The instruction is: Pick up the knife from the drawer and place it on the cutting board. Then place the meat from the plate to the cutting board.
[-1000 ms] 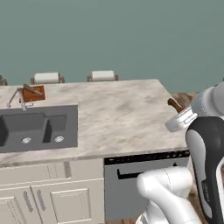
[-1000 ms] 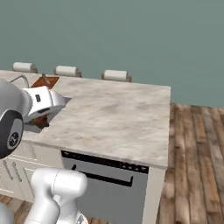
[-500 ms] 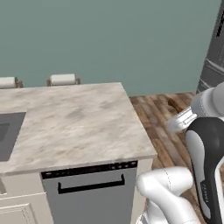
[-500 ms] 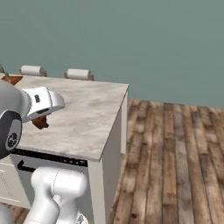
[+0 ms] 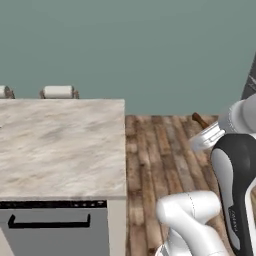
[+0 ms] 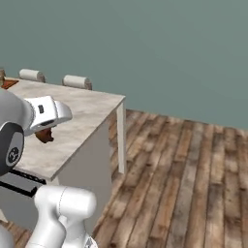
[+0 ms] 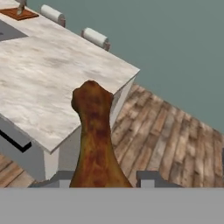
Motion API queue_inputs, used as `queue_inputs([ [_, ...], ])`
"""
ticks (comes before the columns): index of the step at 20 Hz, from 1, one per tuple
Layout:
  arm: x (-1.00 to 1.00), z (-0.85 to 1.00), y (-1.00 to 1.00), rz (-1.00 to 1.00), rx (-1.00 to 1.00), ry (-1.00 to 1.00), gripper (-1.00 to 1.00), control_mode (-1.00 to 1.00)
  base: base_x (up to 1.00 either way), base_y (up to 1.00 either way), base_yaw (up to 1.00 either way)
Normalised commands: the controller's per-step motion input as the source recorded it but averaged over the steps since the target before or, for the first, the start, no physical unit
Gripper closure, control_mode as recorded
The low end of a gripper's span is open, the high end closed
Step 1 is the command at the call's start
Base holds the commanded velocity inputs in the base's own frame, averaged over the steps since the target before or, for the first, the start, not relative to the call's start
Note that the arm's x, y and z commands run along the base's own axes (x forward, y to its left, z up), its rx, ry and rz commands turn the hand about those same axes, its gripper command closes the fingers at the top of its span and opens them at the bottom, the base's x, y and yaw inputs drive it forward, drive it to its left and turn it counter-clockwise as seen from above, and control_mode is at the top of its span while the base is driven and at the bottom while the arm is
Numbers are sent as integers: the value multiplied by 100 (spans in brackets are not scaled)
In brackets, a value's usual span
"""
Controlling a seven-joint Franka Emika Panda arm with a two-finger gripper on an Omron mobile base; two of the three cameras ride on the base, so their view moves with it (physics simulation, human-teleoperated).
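While the arm hangs out past the end of the worktop point(image 5: 60, 145), the jaws are clamped on the meat point(image 7: 96, 140), a brown lump shaped like a drumstick. In the hand view the meat sticks up between the two dark fingertips point(image 7: 148, 177), with its thick end at the bottom and its knobby end on top. From the left base view a small brown tip of the meat point(image 5: 199, 120) peeks out behind the white hand, over the wooden floor point(image 5: 160, 150). From the right base view the meat point(image 6: 44, 135) shows just under the hand. Far off at the other end of the worktop lies the cutting board point(image 7: 18, 14), well apart from the meat. Two stool backs stand beyond the worktop's far edge
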Motion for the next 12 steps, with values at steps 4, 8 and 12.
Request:
queue_inputs([
  [4,0,0,0,0,0,0,100,100,54,-100,47],
  [8,0,0,0,0,0,0,100,100,65,-100,55],
  [12,0,0,0,0,0,0,100,100,97,-100,46],
])
